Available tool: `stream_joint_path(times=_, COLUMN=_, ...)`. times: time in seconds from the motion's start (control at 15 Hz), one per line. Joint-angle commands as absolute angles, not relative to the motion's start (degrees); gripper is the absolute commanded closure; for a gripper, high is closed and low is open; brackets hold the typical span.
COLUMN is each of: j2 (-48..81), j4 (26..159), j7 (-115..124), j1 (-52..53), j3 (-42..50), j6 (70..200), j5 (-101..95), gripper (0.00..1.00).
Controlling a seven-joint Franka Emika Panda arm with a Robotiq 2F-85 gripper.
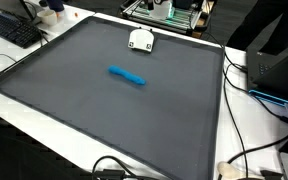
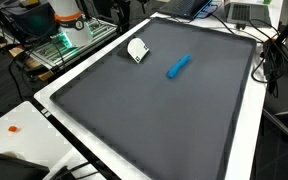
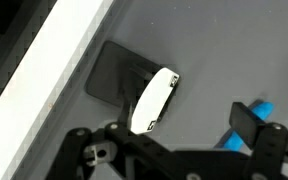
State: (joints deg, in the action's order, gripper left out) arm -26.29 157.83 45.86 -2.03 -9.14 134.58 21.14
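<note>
A blue cylinder-shaped object point(image 1: 126, 75) lies near the middle of the dark grey mat point(image 1: 74, 110) and shows in both exterior views point(image 2: 178, 66). A small white object point(image 1: 141, 40) sits on the mat near its far edge, close to the robot base point(image 2: 136, 49). In the wrist view my gripper point(image 3: 184, 140) hangs above the mat with its fingers wide apart and nothing between them. The white object point(image 3: 154, 100) lies below, toward one finger. The blue object point(image 3: 256, 112) peeks out behind the other finger. The gripper itself shows at the top edge of the second exterior view.
The mat covers a white table point(image 1: 254, 130) with a white border point(image 3: 44, 60). A keyboard point(image 1: 12, 30) lies at one corner. Cables point(image 1: 246, 150) trail along the side. A laptop point(image 2: 246, 12) and equipment point(image 2: 69, 25) stand around the table edges.
</note>
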Motion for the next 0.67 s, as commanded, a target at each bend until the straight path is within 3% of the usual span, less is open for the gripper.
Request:
stream_joint_path(times=0.0, j2=-21.0, j4=157.8, j7=46.7, j1=-0.7, j3=-8.6, j6=138.5, j5=21.9, gripper=0.0)
stream_joint_path(times=0.6, j2=-12.0, j4=157.6, j7=46.8, j1=0.7, j3=-6.7, j6=142.8, j5=25.2, gripper=0.0)
